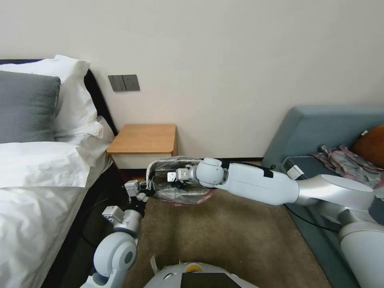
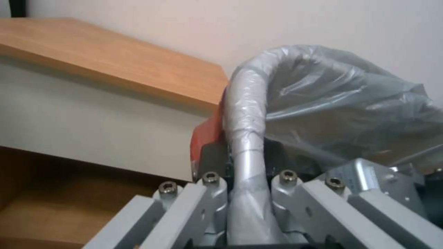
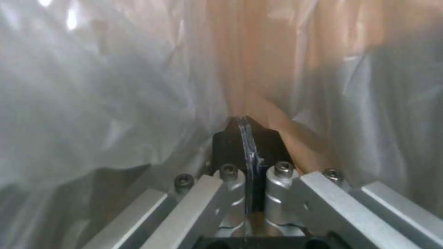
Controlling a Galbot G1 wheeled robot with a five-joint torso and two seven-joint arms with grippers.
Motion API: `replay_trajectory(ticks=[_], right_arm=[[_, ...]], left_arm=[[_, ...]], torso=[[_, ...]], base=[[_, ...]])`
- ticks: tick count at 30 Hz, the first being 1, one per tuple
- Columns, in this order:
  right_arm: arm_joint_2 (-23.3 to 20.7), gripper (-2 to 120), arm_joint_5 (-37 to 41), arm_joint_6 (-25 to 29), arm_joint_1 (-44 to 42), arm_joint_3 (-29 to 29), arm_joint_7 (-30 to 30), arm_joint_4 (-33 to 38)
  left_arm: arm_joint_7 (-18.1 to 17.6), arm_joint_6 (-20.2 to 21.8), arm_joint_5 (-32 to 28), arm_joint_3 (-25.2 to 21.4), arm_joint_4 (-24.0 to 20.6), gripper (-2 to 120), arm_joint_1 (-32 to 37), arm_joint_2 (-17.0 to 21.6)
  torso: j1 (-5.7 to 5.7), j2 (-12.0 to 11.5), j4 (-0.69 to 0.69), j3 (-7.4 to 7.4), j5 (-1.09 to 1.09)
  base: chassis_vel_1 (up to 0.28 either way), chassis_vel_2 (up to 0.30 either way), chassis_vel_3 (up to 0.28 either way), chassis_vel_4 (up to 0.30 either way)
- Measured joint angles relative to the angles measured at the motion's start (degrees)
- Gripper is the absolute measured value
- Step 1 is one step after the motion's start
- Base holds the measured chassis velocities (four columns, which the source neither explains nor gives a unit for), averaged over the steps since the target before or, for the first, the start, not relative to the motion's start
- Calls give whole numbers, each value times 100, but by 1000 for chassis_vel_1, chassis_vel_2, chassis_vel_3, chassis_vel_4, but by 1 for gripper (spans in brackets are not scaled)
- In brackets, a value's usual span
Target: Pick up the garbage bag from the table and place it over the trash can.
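Note:
The garbage bag point(image 1: 176, 188), thin grey plastic with a pink edge, is draped over the trash can point(image 1: 150, 170), which stands on the floor in front of the table point(image 1: 142, 139). My left gripper point(image 1: 147, 191) is at the can's near left rim. In the left wrist view, this gripper point(image 2: 247, 157) is shut on the bag-wrapped rim point(image 2: 244, 114), with the bag point(image 2: 337, 103) billowing behind. My right gripper point(image 1: 175, 179) reaches inside the can. Its black pads point(image 3: 261, 145) are shut together, with the bag's film point(image 3: 115, 86) gathered at their tips.
A bed with white linen point(image 1: 36, 188) runs along the left, close to my left arm. A grey-blue sofa point(image 1: 320, 128) on the right holds a wrinkly grey-pink plastic heap point(image 1: 346, 162). Brown carpet point(image 1: 224, 236) lies between me and the can.

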Motion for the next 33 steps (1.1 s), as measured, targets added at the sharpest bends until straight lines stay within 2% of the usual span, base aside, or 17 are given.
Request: replay_trajectory(ticks=[8, 22, 25, 29, 30, 33], right_arm=[[-119, 0, 163, -4, 5, 102, 110, 183], [-922, 0, 1773, -3, -15, 857, 541, 1202], [-1168, 0, 2231, 10, -235, 1197, 808, 1448], [-1739, 0, 3414, 548, -1076, 2069, 1916, 1984], [-1739, 0, 3414, 548, -1076, 2069, 1916, 1984], [-2079, 0, 3710, 1415, -1820, 2580, 2940, 2263]], left_arm=[[3, -1, -10, -35, 68, 5, -12, 2], [-213, 52, -329, -64, 359, 5, -96, 38], [-344, 122, -414, -68, 424, 5, -109, 57], [-656, 348, -553, -29, 501, 5, -87, 128], [-656, 348, -553, -29, 501, 5, -87, 128], [-920, 584, -764, 26, 443, 5, -6, 199]], torso=[[0, 0, -1, 0, 1], [0, 0, 0, 0, 1], [0, 0, 0, 0, 0], [0, 0, -2, 0, 2], [0, 0, -2, 0, 2], [0, 0, -2, -1, -1]], base=[[0, 0, 0, 0], [0, 0, 0, 0], [0, 0, 0, 0], [0, 0, 0, 0], [0, 0, 0, 0], [0, 0, 0, 0]])
